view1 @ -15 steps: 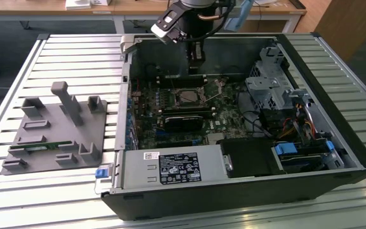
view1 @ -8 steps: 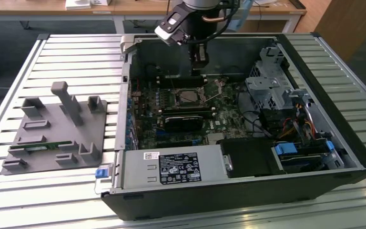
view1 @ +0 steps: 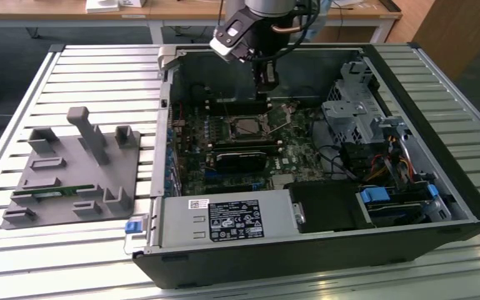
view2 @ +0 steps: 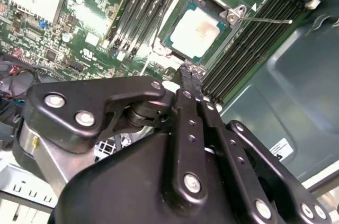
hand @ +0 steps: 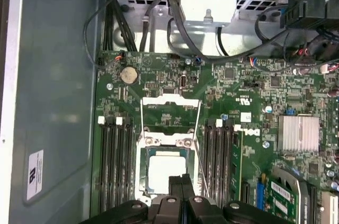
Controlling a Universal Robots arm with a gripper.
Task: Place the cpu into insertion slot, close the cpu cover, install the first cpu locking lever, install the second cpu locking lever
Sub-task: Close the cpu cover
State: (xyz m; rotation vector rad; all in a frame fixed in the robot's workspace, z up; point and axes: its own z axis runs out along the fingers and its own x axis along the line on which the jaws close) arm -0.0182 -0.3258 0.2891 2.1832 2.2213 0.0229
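Presently, at the exterior view's upper centre, the black gripper (view1: 265, 87), closed on nothing, is held beside the silvery-grey square cpu (hand: 161, 168), the shiny metal cpu cover (hand: 170, 101) lying open beyond.

Arm (view1: 261, 15) reaches down from above, wrist bent so that the pincer (view1: 265, 82) points straight downward. Its two black fingers (hand: 174, 186) are drawn together, tips meeting. In the second wrist view, the linkage bars (view2: 185, 128) converge on the joined tips.
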